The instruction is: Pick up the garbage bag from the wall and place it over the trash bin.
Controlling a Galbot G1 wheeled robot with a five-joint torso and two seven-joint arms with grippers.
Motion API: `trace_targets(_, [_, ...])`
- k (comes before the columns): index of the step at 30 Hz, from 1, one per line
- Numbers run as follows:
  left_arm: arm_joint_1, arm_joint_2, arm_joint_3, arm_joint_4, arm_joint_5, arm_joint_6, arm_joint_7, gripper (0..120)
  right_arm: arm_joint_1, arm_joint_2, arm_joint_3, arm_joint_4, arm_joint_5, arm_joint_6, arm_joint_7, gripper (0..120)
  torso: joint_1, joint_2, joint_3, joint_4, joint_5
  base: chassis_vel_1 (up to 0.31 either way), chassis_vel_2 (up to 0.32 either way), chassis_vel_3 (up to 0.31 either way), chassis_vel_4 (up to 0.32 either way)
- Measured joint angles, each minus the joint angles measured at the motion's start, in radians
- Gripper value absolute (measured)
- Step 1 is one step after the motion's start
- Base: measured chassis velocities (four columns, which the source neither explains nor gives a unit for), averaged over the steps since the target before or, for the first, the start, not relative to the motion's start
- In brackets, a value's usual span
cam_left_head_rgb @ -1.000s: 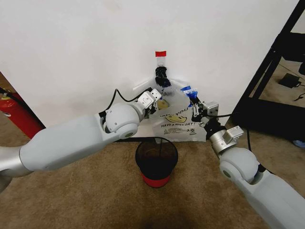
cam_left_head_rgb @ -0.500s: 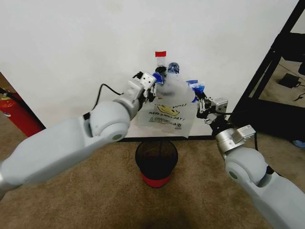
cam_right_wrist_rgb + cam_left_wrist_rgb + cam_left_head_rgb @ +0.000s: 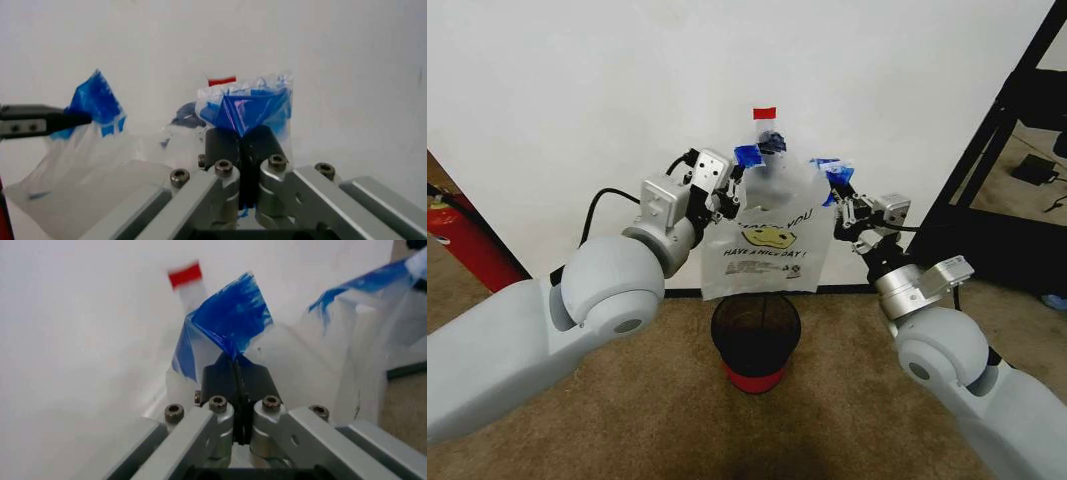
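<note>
We found one thin translucent white plastic garbage bag, light and limp, hanging against the white wall above one black wire-mesh trash bin, the left gripper and right gripper each clamped on a blue-taped edge, judged its best handholds.

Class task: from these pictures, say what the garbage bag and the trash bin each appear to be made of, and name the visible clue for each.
The garbage bag: thin translucent white plastic film, probably polyethylene. It crinkles, hangs limp and lets the wall show through; glossy blue tape marks its edges.

The trash bin: black wire mesh, seemingly painted metal, since you can see through its wall. Its red base looks solid; whether plastic or metal I cannot tell.
</note>
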Motion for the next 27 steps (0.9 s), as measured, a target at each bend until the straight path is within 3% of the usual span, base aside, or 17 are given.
trace_targets(6, [0.151, -0.041, -0.016, 0.027, 0.078, -0.016, 0.005, 0, 0.001, 0.017, -0.032, -0.027, -0.032, 0.006, -0.001, 0, 0.000, 0.000, 0.000, 0.0004, -0.0002, 0.000, 0.000, 0.000, 0.000])
trace_targets(11, [0.196, -0.065, -0.036, 0.056, 0.114, -0.031, 0.014, 0, -0.011, 0.025, -0.052, -0.038, -0.051, 0.015, -0.002, 0, 0.000, 0.000, 0.000, -0.0001, -0.0002, 0.000, 0.000, 0.000, 0.000])
trace_targets(17, [0.338, -0.063, -0.134, 0.078, 0.200, -0.067, 0.056, 0, -0.019, 0.104, -0.093, -0.077, -0.077, 0.035, -0.002, 0, 0.000, 0.000, 0.000, 0.0003, -0.0002, 0.000, 0.000, 0.000, 0.000])
trace_targets(21, [0.521, -0.069, -0.220, 0.041, 0.266, -0.079, 0.069, 0, -0.009, 0.210, -0.176, -0.131, -0.105, 0.045, 0.028, 0, 0.000, 0.000, 0.000, 0.0012, -0.0001, 0.000, 0.000, 0.000, 0.000])
trace_targets(27, [0.620, -0.096, -0.255, 0.024, 0.310, -0.093, 0.066, 0, -0.036, 0.273, -0.204, -0.174, -0.142, 0.066, 0.040, 0, 0.000, 0.000, 0.000, 0.0005, -0.0007, 0.000, 0.000, 0.000, 0.000])
